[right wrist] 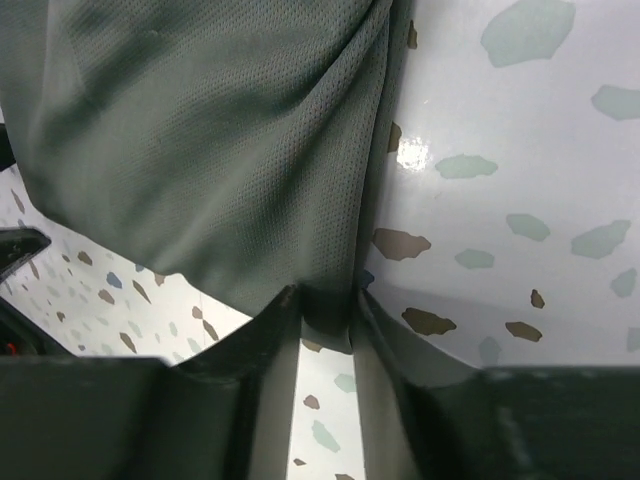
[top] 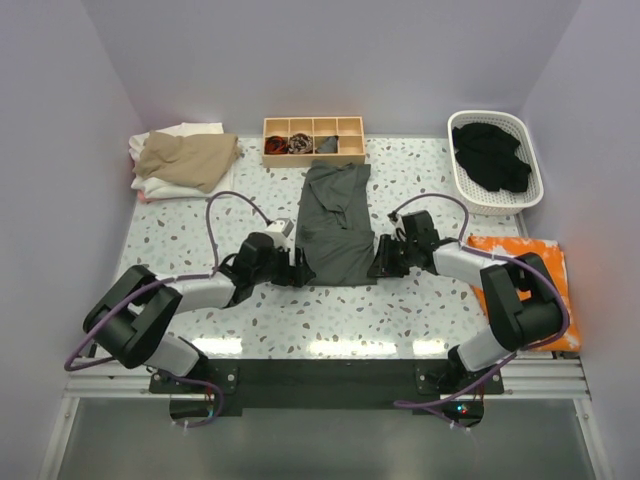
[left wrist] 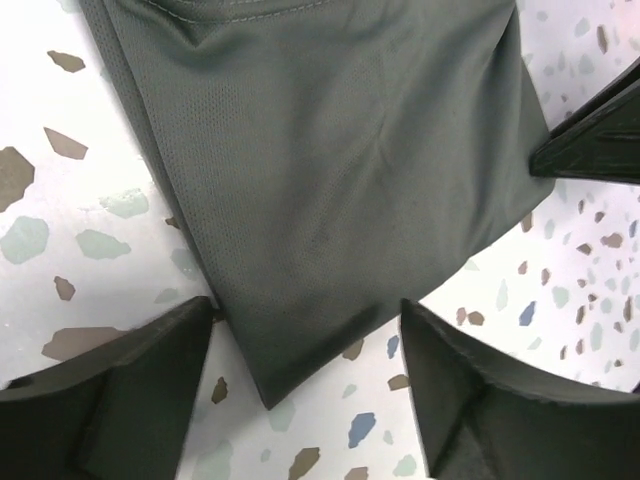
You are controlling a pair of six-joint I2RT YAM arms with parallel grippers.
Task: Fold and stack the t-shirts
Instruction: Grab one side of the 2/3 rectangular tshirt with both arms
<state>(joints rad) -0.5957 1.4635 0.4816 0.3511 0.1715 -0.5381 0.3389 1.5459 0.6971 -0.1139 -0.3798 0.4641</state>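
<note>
Lying centred on worktop: charcoal t-shirt, judged soft, limp, light; best gripped at near hem corners; left tool apart astride one; right tool closing on other.

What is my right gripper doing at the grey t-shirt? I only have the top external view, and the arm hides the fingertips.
Observer: In the right wrist view, the right gripper is nearly shut on the grey t-shirt, with a fold of its edge between the fingers.
Operator: And the left one, is it nearly shut too?
Observer: No. The left wrist view shows the left gripper open, one finger on each side of the shirt's corner. That corner lies flat on the table and is not gripped.
</note>
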